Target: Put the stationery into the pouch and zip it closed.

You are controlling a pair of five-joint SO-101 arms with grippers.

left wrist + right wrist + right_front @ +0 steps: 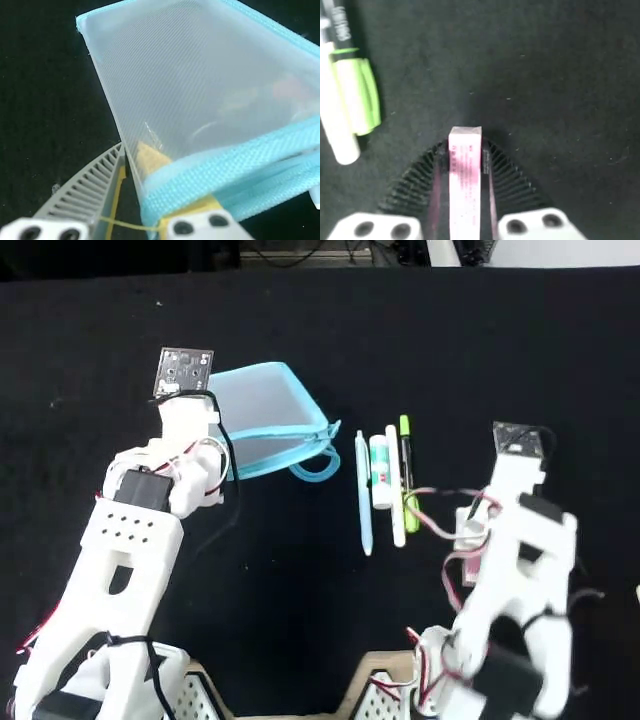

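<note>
— Black cloth covers the table [300, 320]. The translucent pale-blue mesh pouch [265, 415], trimmed with a turquoise zip band, lies left of the middle, toward the far edge. See the left gripper [131, 150]? It's pinched on the pouch's side edge right by the zip band, one finger outside, the other showing through the mesh.

— And the right gripper [465, 145]?

— Clamped on a small pink-and-white rectangular block [465, 190], over bare cloth nearer the right edge. Between it and the pouch sits a row: sky-blue pen [363, 495], white tube [380, 472], white marker [396, 500], slim green-and-black pen [405, 455].

— So the pouch is well apart from that block.

— Yes. I'd carry the block high over the row, narrow end first toward the zip side, while the left holds that edge firm. Whether the mouth gapes enough, I can't tell.
</note>
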